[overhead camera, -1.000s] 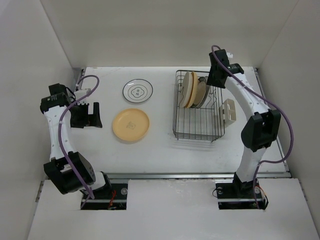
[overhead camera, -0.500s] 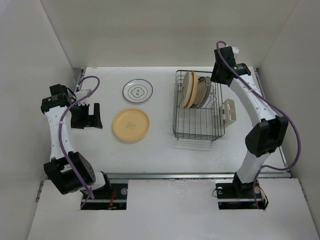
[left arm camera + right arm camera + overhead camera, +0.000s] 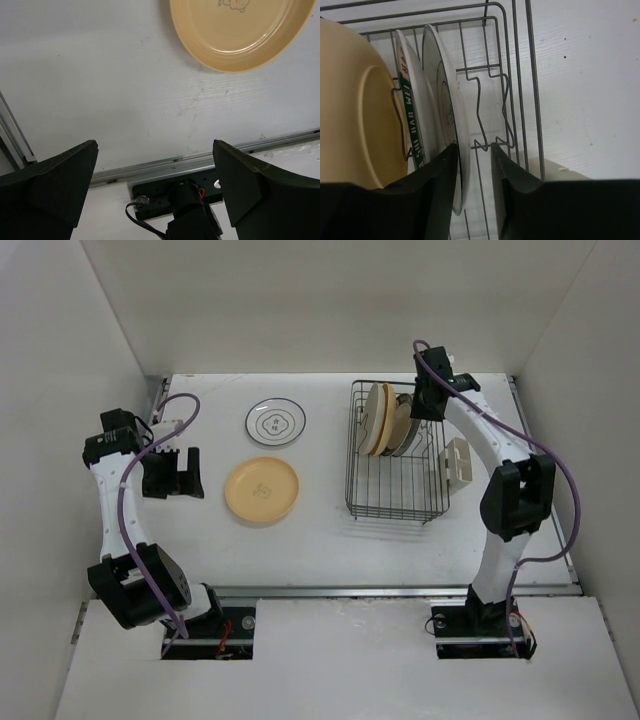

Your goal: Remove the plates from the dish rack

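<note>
White round plate (image 3: 440, 90), upright in black wire dish rack (image 3: 533, 75), stands between parted jaws of my right gripper (image 3: 474, 150); my left gripper (image 3: 155, 145) gapes wide.

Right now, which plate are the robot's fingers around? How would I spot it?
Find the black wire dish rack, on the right; plates stand on edge at its far end. Yours is the end plate, between the fingers of the right gripper. It is greyish-white with thin rings, unlike its green-banded neighbour and the yellow ones.
</note>
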You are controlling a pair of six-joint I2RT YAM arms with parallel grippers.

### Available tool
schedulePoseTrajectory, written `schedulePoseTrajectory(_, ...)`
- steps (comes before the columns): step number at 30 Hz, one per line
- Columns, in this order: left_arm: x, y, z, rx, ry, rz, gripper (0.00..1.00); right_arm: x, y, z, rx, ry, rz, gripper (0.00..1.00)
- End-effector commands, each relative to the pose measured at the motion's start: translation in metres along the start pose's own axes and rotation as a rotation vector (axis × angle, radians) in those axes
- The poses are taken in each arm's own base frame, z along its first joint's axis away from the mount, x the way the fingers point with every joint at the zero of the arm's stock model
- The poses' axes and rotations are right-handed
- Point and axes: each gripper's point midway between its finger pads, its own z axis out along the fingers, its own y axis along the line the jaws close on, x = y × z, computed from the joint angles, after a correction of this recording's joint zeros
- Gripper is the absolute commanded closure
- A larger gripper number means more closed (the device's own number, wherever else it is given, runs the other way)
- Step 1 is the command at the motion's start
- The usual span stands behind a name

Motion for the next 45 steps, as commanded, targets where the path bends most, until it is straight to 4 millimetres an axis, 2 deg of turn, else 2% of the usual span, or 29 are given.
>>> schedulePoseTrajectory(1, 0.005, -0.004, -0.004, -0.007, -0.006, 0.004, 0.01, -0.004, 0.0, 0.004, 0.024, -0.023, 0.004, 0.64)
schedulePoseTrajectory(3, 0.005, -0.004, -0.004, -0.007, -0.006, 0.004, 0.01, -0.002, 0.005, 0.009, 0.002, -0.013, 0.003, 0.65)
schedulePoseTrajectory(5, 0.005, -0.004, -0.004, -0.007, -0.006, 0.004, 0.01, 0.003, 0.011, 0.012, -0.025, 0.006, 0.0, 0.74)
schedulePoseTrajectory(7, 0.005, -0.004, -0.004, -0.007, -0.006, 0.004, 0.01, -0.001, 0.012, 0.011, -0.028, -0.002, 0.003, 0.88)
schedulePoseTrajectory(8, 0.005, -0.004, -0.004, -0.007, -0.006, 0.004, 0.01, 0.001, 0.011, 0.01, -0.025, 0.006, 0.0, 1.0)
schedulePoseTrajectory(11, 0.007, -0.005, -0.004, -0.003, 0.002, 0.001, 0.01, -0.029, 0.003, -0.019, -0.014, -0.084, 0.029, 1.0)
schedulePoseTrajectory(12, 0.007, -0.005, -0.004, -0.003, 0.002, 0.001, 0.01, -0.048, -0.008, -0.037, 0.026, -0.145, 0.032, 1.0)
schedulePoseTrajectory(13, 0.007, -0.005, -0.004, -0.003, 0.002, 0.001, 0.01, -0.056, -0.009, -0.049, 0.044, -0.177, 0.023, 1.0)
schedulePoseTrajectory(15, 0.004, -0.007, -0.005, -0.003, -0.004, 0.012, 0.01, -0.072, -0.027, -0.068, 0.146, -0.233, 0.012, 1.0)
schedulePoseTrajectory(16, 0.004, -0.007, -0.005, -0.003, -0.004, 0.012, 0.01, -0.089, -0.031, -0.088, 0.163, -0.289, 0.034, 1.0)
schedulePoseTrajectory(17, 0.004, -0.007, -0.005, -0.003, -0.004, 0.012, 0.01, -0.097, -0.04, -0.101, 0.197, -0.32, 0.038, 1.0)
schedulePoseTrajectory(19, 0.0, -0.008, -0.008, 0.002, -0.017, 0.015, 0.01, -0.109, -0.056, -0.122, 0.28, -0.375, 0.055, 1.0)
schedulePoseTrajectory(25, -0.002, -0.008, -0.009, -0.001, -0.025, 0.019, 0.01, -0.123, -0.09, -0.162, 0.437, -0.463, 0.09, 1.0)
schedulePoseTrajectory(27, -0.005, -0.01, -0.011, 0.008, -0.038, 0.022, 0.01, -0.128, -0.09, -0.184, 0.45, -0.511, 0.112, 1.0)
schedulePoseTrajectory(28, -0.007, -0.013, -0.009, 0.036, -0.039, 0.019, 0.01, -0.13, -0.086, -0.188, 0.439, -0.519, 0.106, 1.0)
schedulePoseTrajectory(29, -0.016, -0.017, -0.015, 0.048, -0.073, 0.03, 0.01, -0.134, -0.078, -0.198, 0.38, -0.539, 0.117, 1.0)
schedulePoseTrajectory(31, -0.023, -0.028, -0.02, 0.115, -0.087, 0.027, 0.01, -0.143, -0.029, -0.218, 0.106, -0.575, 0.087, 1.0)
schedulePoseTrajectory(32, -0.033, -0.043, -0.025, 0.2, -0.125, 0.04, 0.01, -0.146, -0.006, -0.226, -0.025, -0.59, 0.076, 1.0)
schedulePoseTrajectory(33, -0.046, -0.053, -0.031, 0.253, -0.155, 0.068, 0.01, -0.142, 0.047, -0.233, -0.3, -0.576, 0.015, 1.0)
schedulePoseTrajectory(34, -0.049, -0.064, -0.037, 0.321, -0.159, 0.072, 0.01, -0.137, 0.07, -0.234, -0.424, -0.564, -0.019, 1.0)
schedulePoseTrajectory(35, -0.064, -0.085, -0.046, 0.458, -0.215, 0.147, 0.01, -0.126, 0.109, -0.242, -0.62, -0.538, -0.053, 1.0)
schedulePoseTrajectory(36, -0.068, -0.096, -0.053, 0.533, -0.231, 0.164, 0.01, -0.122, 0.12, -0.246, -0.689, -0.525, -0.061, 1.0)
schedulePoseTrajectory(37, -0.066, -0.11, -0.059, 0.615, -0.22, 0.16, 0.01, -0.11, 0.142, -0.234, -0.744, -0.487, -0.092, 1.0)
schedulePoseTrajectory(39, -0.078, -0.128, -0.066, 0.76, -0.247, 0.156, 0.01, -0.096, 0.168, -0.228, -0.853, -0.451, -0.125, 1.0)
schedulePoseTrajectory(40, -0.082, -0.136, -0.068, 0.789, -0.247, 0.183, 0.01, -0.081, 0.19, -0.236, -0.996, -0.435, -0.175, 1.0)
schedulePoseTrajectory(41, -0.086, -0.138, -0.064, 0.798, -0.236, 0.18, 0.02, -0.069, 0.205, -0.229, -1.07, -0.397, -0.197, 1.0)
schedulePoseTrajectory(42, -0.088, -0.136, -0.055, 0.776, -0.208, 0.175, 0.02, -0.06, 0.215, -0.231, -1.144, -0.366, -0.206, 1.0)
schedulePoseTrajectory(43, -0.092, -0.134, -0.046, 0.755, -0.187, 0.17, 0.04, -0.049, 0.228, -0.244, -1.279, -0.337, -0.244, 1.0)
schedulePoseTrajectory(45, -0.101, -0.134, -0.03, 0.712, -0.173, 0.165, 0.05, -0.028, 0.247, -0.238, -1.392, -0.244, -0.251, 1.0)
